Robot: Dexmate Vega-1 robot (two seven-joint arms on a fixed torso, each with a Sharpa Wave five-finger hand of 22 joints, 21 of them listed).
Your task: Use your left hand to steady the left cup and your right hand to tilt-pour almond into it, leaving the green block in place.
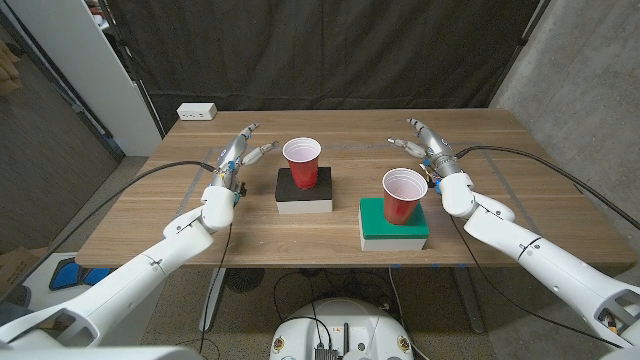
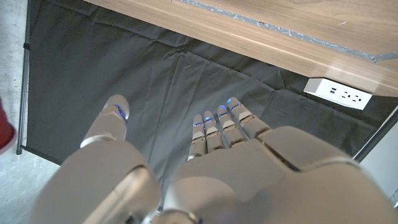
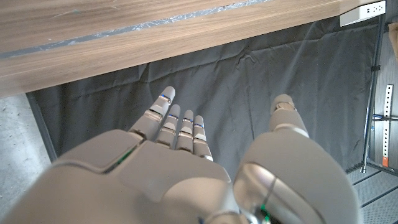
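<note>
The left hand (image 1: 240, 150) is reaching out over the wooden table (image 1: 180, 215) with its fingers (image 1: 247, 131) stretched forward and spread from the thumb, holding nothing. In the left wrist view the same hand (image 2: 205, 168) is showing its palm side, the fingers (image 2: 217, 124) lying straight and side by side, the thumb standing apart, with no object between them. Just beside this hand, toward the table's middle, the left red cup (image 1: 301, 163) is standing upright on a black-topped block (image 1: 304, 190); the hand is sitting close to the cup but is not touching it. Beyond the fingertips, at the far table edge, a white power strip (image 1: 197, 111) is lying near the dark curtain (image 1: 330, 50).

The right hand (image 1: 432, 148) is likewise hovering open, fingers (image 1: 415, 126) extended and parted, gripping nothing. The right wrist view is showing this hand (image 3: 199, 168) from its palm side, with its fingers (image 3: 177, 124) straight and the thumb held apart. Inward of this hand and a little nearer the robot, the right red cup (image 1: 403, 195) is standing upright on the green block (image 1: 393, 223), which is resting on the table just beside the black-topped block. The hand is staying apart from this cup. What either cup is holding cannot be made out.
</note>
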